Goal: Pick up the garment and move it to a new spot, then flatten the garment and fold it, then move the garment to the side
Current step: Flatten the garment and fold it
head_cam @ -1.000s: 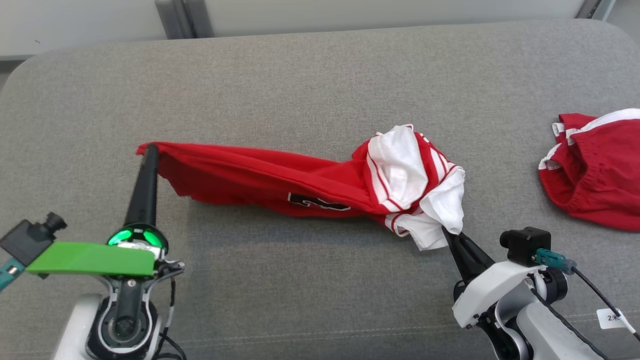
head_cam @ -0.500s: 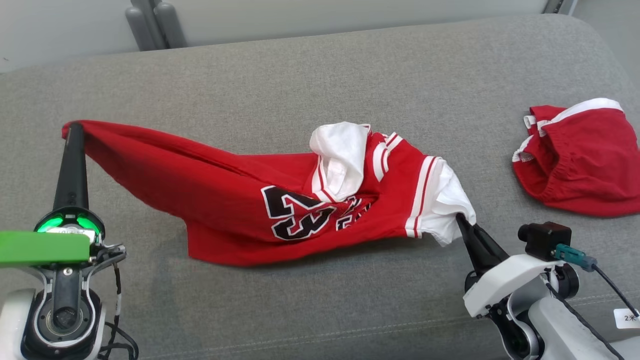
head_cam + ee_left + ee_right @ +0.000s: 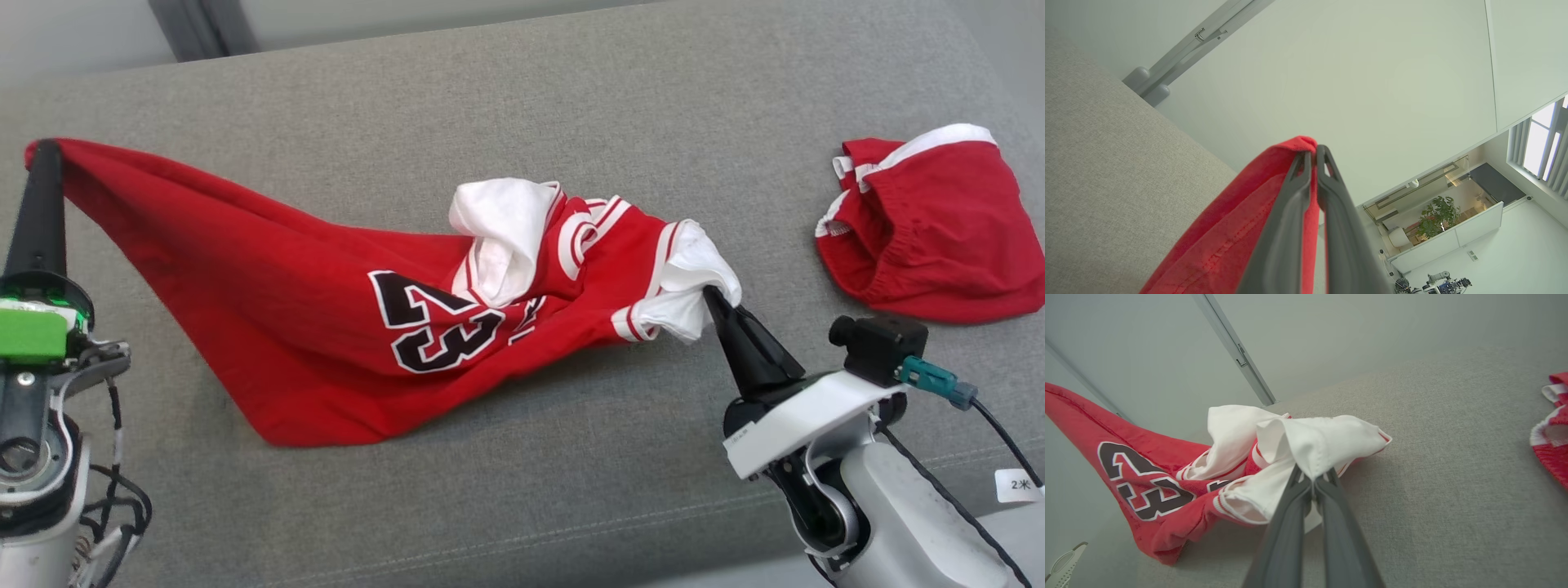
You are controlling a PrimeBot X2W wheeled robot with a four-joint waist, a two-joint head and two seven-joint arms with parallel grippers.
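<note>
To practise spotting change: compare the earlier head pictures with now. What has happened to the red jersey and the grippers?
The left gripper has drawn away from the right gripper, stretching the jersey from a bunched roll into a wider sheet; its number 23 now shows. Both grippers stay shut on it; the red shorts lie unmoved on the grey cushion.

Head view looks down on the couch [image 3: 522, 98]; wrist views peer closely along their fingers [image 3: 1286, 237], sharing the garment [image 3: 269, 310]

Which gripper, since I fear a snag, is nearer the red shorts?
Right. The right gripper, shut on the jersey, is just left of the shorts; the left gripper grips its far end.
</note>
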